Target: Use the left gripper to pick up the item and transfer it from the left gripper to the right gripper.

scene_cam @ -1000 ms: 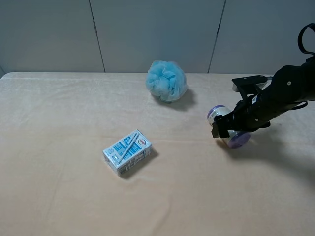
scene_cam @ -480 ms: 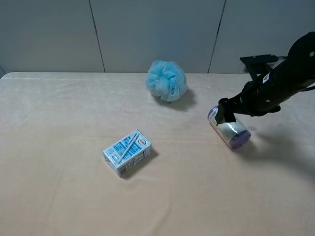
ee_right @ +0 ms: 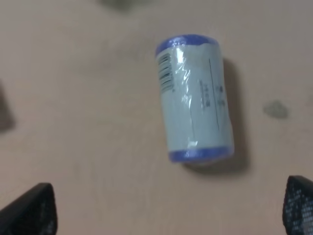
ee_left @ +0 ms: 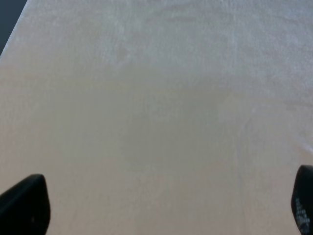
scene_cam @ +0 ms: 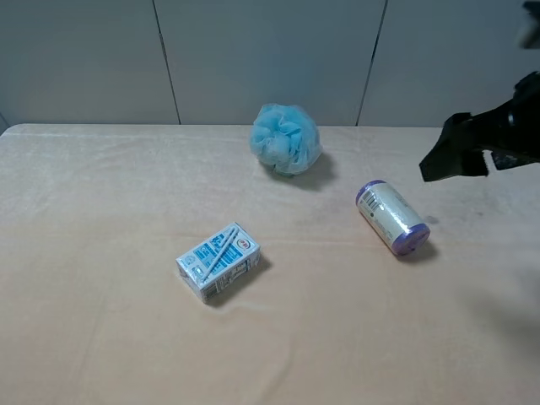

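The item (scene_cam: 392, 218), a cream-white cylinder with purple ends and a barcode label, lies on its side on the beige cloth, right of centre. It also shows in the right wrist view (ee_right: 194, 98), held by nothing. My right gripper (scene_cam: 451, 160) hangs open above and to the right of it, clear of it; its fingertips (ee_right: 30, 211) stand wide apart at the wrist view's corners. My left gripper (ee_left: 161, 203) is open over bare cloth, with only its fingertips (ee_left: 24, 203) showing. It is out of the exterior high view.
A blue-and-white drink carton (scene_cam: 218, 261) lies left of centre. A fluffy light-blue mesh puff (scene_cam: 285, 139) sits at the back centre near the grey wall. The beige cloth (scene_cam: 101, 202) covers the whole table.
My right gripper let go of the item, opened, and drew back up and to the right. The item now lies free on the cloth.
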Controlling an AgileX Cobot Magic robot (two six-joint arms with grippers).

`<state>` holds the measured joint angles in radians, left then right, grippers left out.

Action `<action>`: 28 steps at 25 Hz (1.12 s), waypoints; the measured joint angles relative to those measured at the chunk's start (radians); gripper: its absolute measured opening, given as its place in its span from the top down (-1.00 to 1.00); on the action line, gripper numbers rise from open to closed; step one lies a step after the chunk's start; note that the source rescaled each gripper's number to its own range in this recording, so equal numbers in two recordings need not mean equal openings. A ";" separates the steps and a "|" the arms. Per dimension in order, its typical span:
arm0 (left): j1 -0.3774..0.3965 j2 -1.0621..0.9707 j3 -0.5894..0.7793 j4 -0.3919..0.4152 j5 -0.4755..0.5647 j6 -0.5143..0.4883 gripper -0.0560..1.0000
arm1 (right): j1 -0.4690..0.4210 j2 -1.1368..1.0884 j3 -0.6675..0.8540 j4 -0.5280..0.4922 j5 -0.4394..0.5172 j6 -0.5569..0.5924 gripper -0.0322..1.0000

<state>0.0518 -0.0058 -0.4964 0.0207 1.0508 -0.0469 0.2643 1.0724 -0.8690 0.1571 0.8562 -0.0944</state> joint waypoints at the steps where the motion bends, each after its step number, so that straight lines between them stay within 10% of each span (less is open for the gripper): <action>1: 0.000 0.000 0.000 0.000 0.000 0.000 -0.96 | 0.000 -0.043 0.000 0.001 0.026 0.008 -1.00; 10: 0.000 0.000 0.000 0.000 0.000 0.000 -0.96 | 0.000 -0.347 0.014 -0.004 0.335 0.105 -1.00; 28: 0.000 0.000 0.000 0.000 0.000 0.000 -0.96 | 0.000 -0.964 0.334 -0.136 0.275 0.158 -1.00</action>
<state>0.0518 -0.0058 -0.4964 0.0207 1.0508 -0.0469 0.2643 0.1086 -0.5354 0.0210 1.1312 0.0636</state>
